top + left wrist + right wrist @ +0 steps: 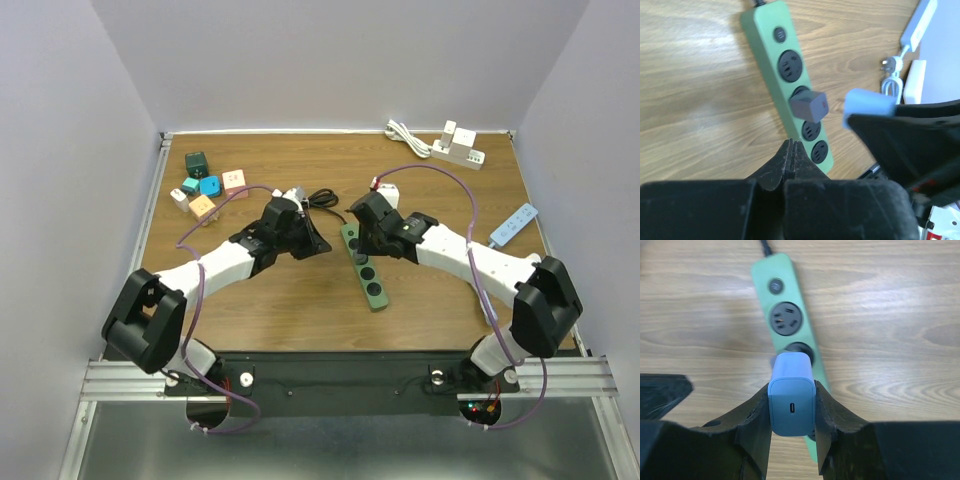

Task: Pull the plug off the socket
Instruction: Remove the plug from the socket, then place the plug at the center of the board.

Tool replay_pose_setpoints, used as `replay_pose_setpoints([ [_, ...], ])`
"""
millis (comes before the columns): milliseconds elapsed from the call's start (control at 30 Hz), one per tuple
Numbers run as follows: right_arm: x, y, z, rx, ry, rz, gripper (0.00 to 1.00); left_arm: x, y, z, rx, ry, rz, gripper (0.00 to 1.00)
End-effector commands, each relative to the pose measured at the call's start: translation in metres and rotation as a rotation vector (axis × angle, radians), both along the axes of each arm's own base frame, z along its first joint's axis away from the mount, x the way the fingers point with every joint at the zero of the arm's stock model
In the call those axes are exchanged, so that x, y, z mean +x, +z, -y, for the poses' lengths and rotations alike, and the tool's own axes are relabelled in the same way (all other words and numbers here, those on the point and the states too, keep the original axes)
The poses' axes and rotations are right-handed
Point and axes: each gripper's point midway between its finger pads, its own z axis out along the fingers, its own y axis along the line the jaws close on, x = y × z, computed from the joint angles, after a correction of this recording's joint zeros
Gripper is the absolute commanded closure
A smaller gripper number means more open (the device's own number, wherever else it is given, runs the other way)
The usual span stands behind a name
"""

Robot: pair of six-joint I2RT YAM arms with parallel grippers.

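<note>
While the right tool (792, 392) clenches a pale blue plug (790, 371) held clear of the green power strip (782, 300) on the wooden surface (890, 315), a grey adapter (808, 106) sits on the strip, left tool (791, 150) pinched together, gripping nothing, just beside it

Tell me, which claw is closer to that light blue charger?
Right. The right gripper clamps the blue charger; the left gripper hangs shut, apart from it.
</note>
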Motion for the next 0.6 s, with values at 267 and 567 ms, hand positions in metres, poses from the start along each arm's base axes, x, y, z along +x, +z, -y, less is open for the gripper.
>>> replay_pose_setpoints([
  [267,-0.029,0.013,-0.099,0.307,0.391,-0.146,1.00,0.016,0.012,-0.105,0.127,0.332,0.014,1.00],
  [567,-0.006,-0.022,-0.178,0.429,0.501,-0.236,0.81,0.005,0.000,-0.145,0.180,0.407,-0.016,1.00],
])
